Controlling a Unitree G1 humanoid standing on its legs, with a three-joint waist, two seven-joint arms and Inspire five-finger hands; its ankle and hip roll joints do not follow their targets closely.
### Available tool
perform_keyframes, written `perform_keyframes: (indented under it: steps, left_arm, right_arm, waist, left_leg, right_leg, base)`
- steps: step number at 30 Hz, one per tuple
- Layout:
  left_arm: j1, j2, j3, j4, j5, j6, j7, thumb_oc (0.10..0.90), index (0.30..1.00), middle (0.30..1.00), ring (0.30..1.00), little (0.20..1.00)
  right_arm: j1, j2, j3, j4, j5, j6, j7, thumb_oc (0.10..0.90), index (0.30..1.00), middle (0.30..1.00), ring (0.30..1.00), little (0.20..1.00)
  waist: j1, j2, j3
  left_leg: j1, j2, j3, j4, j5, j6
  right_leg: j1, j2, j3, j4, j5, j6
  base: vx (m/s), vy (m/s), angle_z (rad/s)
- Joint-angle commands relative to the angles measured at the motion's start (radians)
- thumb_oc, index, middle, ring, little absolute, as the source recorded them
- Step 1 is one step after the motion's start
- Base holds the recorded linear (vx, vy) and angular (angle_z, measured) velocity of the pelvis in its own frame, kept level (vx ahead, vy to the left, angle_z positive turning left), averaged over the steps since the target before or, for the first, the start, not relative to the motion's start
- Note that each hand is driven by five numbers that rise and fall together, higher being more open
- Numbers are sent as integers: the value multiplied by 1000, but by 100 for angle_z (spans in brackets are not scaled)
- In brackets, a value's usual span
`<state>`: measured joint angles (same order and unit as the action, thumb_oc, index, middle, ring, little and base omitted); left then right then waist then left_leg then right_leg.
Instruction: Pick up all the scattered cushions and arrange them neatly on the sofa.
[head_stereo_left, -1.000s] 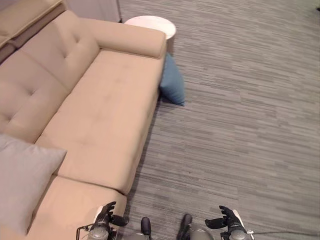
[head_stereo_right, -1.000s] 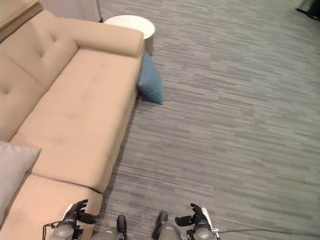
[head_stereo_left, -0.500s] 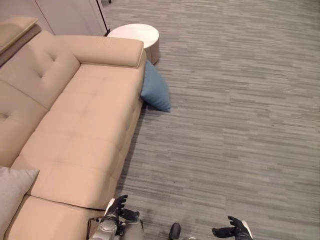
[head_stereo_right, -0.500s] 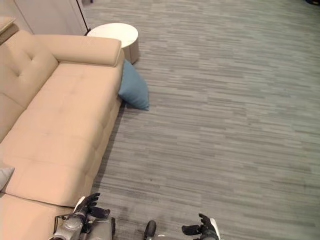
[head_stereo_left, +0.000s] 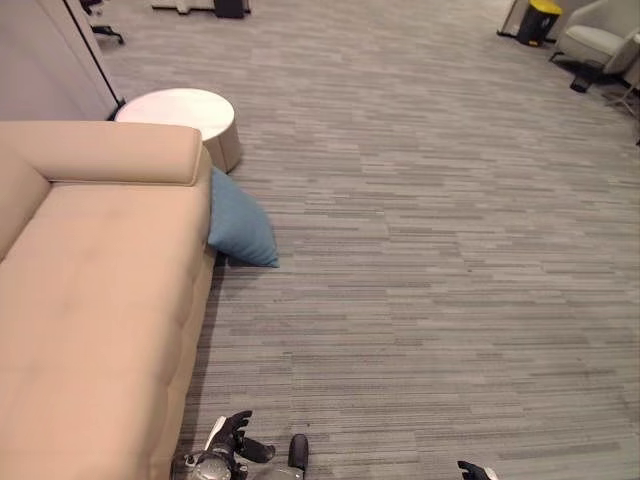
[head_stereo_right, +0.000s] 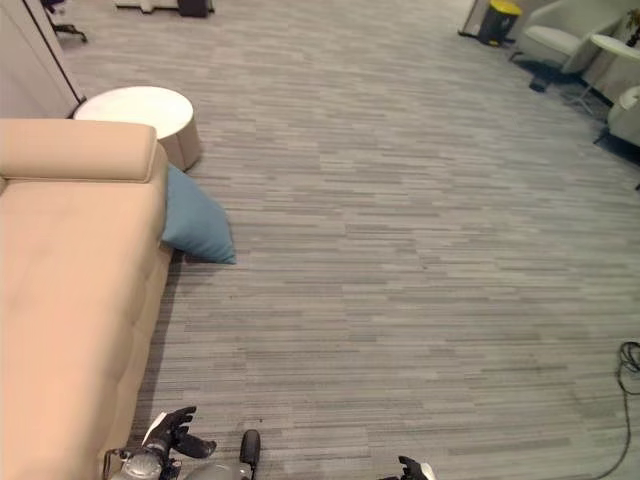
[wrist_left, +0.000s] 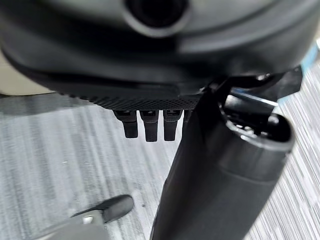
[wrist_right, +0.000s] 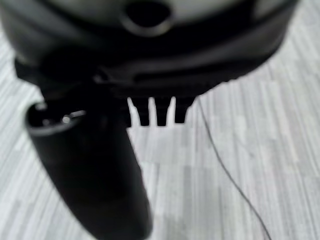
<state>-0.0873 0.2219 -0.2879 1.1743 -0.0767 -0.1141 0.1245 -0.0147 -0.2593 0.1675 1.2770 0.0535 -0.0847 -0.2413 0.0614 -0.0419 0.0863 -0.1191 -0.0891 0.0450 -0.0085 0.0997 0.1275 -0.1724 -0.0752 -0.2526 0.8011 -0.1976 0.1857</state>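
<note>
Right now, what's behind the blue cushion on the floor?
The blue cushion leans against the end of the beige sofa, under its armrest. Past it stands a round white side table. The cushion's back face is covered.

Grey striped carpet (head_stereo_left: 420, 230) surrounds a round white side table (head_stereo_left: 178, 115).

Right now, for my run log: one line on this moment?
cushion: on floor, leaning on sofa | left hand: open, empty | right hand: open, empty
</note>
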Motion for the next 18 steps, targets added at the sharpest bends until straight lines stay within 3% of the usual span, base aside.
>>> perform_keyframes:
  steps: [1, 3, 5, 6, 7, 10, 13, 14, 15, 18]
  left_arm:
    - [-13, 8, 11, -34, 1, -21, 20, 800, 900, 900, 900, 900]
    - [-10, 8, 15, -36, -10, -25, 19, 800, 900, 900, 900, 900]
    - [-7, 7, 20, -25, -6, -28, 17, 800, 900, 900, 900, 900]
    - [-7, 7, 20, -25, -6, -28, 17, 800, 900, 900, 900, 900]
    - [-9, 4, 21, -11, 1, -29, 14, 800, 900, 900, 900, 900]
    - [0, -10, 26, 7, 20, -33, 14, 800, 900, 900, 900, 900]
    - [-4, -17, 21, 7, 24, -30, 12, 800, 900, 900, 900, 900]
    - [-11, -17, 14, -2, 20, -30, 8, 800, 900, 900, 900, 900]
    - [-24, -15, -2, -21, 17, -27, 2, 800, 900, 900, 900, 900]
    - [-35, -16, -11, -31, -1, -26, 5, 800, 900, 900, 900, 900]
  right_arm:
    - [-39, -54, -21, -41, -21, -16, -6, 800, 900, 900, 900, 900]
    - [-45, -59, -10, -38, -23, -17, -3, 800, 900, 900, 900, 900]
    - [-51, -65, -2, -40, -23, -17, 4, 800, 900, 900, 900, 900]
    - [-51, -65, -2, -40, -23, -17, 4, 800, 900, 900, 900, 900]
    - [-49, -71, -1, -38, -17, -16, 5, 800, 900, 900, 900, 900]
    - [-41, -78, 3, -26, -31, -12, 6, 800, 900, 900, 900, 900]
    - [-24, -75, -1, -23, -16, -22, 4, 800, 900, 900, 900, 900]
    - [-20, -75, -2, -28, -4, -27, -1, 800, 900, 900, 900, 900]
    - [-19, -76, -10, -43, 22, -35, -7, 800, 900, 900, 900, 900]
    - [-16, -77, -10, -43, 32, -27, -7, 800, 900, 900, 900, 900]
  waist:
    - [37, 48, 47]
    - [21, 62, 53]
    - [6, 59, 55]
    - [6, 61, 56]
    - [-8, 47, 52]
    - [-16, 46, 34]
    - [-21, 45, 15]
    - [-14, 42, 23]
    - [-6, 30, 44]
    - [5, 18, 56]
  left_leg:
    - [8, 57, 3, 92, -134, -65]
    - [74, 57, -14, 60, -159, -67]
    - [111, 52, -18, 47, -180, -81]
    - [115, 54, -18, 46, -182, -81]
    - [150, 40, -41, 43, -211, -94]
    - [210, 52, -56, 58, -274, -117]
    - [163, 83, -34, 207, -218, -172]
    - [110, 104, -25, 329, -182, -192]
    - [-1, 132, -20, 530, -114, -206]
    - [-79, 135, 4, 593, -112, -189]
  right_leg:
    - [16, -58, 2, -212, 260, 24]
    - [-57, -77, -33, -328, 224, -13]
    - [-81, -78, -32, -457, 211, -26]
    - [-76, -76, -32, -459, 211, -26]
    - [-102, -77, 2, -604, 244, -23]
    - [-84, -80, -11, -679, 280, -20]
    - [1, -44, -34, -738, 261, -52]
    - [37, -34, -35, -758, 249, -72]
    - [87, -21, -34, -794, 232, -105]
    - [138, -13, -35, -815, 195, -126]
  base:
    - [291, 24, 44]
    - [409, -33, 21]
    - [268, -86, -5]
    - [395, -172, -5]
    - [405, -178, 11]
    - [499, -244, 39]
    - [315, -251, 23]
    - [229, -346, 38]
    - [167, -273, 44]
    - [223, -213, 17]
